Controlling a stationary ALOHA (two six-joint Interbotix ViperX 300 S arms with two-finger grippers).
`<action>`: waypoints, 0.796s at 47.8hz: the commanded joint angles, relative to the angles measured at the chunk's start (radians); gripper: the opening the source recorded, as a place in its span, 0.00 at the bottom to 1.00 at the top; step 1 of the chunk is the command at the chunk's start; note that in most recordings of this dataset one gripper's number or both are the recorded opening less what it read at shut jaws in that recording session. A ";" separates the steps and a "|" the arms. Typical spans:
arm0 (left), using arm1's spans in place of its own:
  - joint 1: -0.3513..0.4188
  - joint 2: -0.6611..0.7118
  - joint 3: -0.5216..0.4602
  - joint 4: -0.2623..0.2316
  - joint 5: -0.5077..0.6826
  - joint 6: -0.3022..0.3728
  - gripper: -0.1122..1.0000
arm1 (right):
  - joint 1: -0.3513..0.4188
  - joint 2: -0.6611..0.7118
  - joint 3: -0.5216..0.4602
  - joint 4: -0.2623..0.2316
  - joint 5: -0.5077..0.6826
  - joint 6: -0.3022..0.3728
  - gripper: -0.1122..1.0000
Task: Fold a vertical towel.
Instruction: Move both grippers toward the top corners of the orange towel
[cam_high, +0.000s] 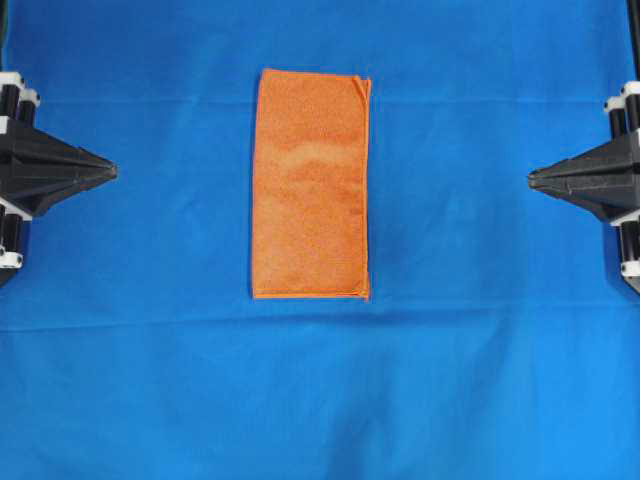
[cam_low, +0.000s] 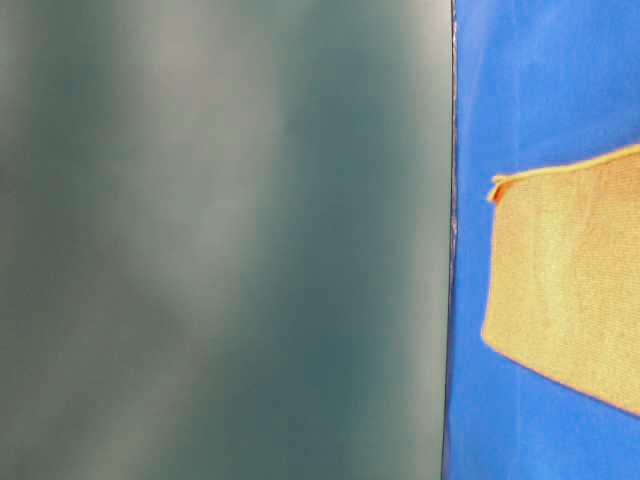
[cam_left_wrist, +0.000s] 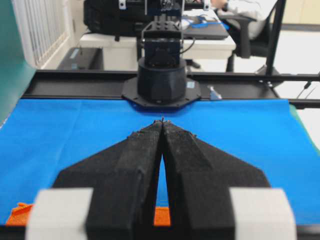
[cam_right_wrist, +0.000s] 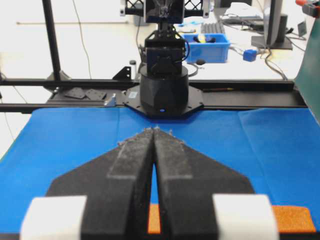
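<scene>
At the left edge of the overhead view the left gripper (cam_high: 112, 171) is seen with its jaws pressed together to a point, nothing held between them. It is parked over the blue sheet (cam_high: 480, 380), well apart from the towel (cam_high: 311, 185), its tip aimed toward the towel's long left edge.

The towel is laid flat in the middle of the blue sheet, its long sides running from the far edge toward the near edge (upright in the overhead view). A darker stitched border is visible along its right and near edges, and a paler band crosses its upper half.

At the right edge the right gripper (cam_high: 532, 178) is likewise closed tip to tip and empty, well apart from the towel and aimed at its long right edge.

In the left wrist view the left gripper (cam_left_wrist: 162, 121) is shown from behind, fingertips touching, with only slivers of the towel (cam_left_wrist: 20, 214) visible low in the frame; the opposite arm's base (cam_left_wrist: 161, 82) is seen beyond the sheet. In the right wrist view the same is shown for the right gripper (cam_right_wrist: 152, 130), with the towel (cam_right_wrist: 295, 218) at the lower right.

The table-level view is mostly filled by a blurred grey-green surface (cam_low: 220, 240); one end of the towel (cam_low: 570, 270) appears at its right. No legible writing is found.
</scene>
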 joint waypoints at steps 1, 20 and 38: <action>0.011 0.032 -0.035 -0.032 0.008 -0.018 0.10 | -0.020 0.017 -0.025 0.011 0.000 0.009 0.10; 0.192 0.354 -0.156 -0.031 0.054 -0.055 0.10 | -0.250 0.279 -0.173 0.038 0.196 0.054 0.10; 0.385 0.741 -0.272 -0.032 0.012 -0.074 0.30 | -0.433 0.756 -0.382 -0.044 0.201 0.044 0.25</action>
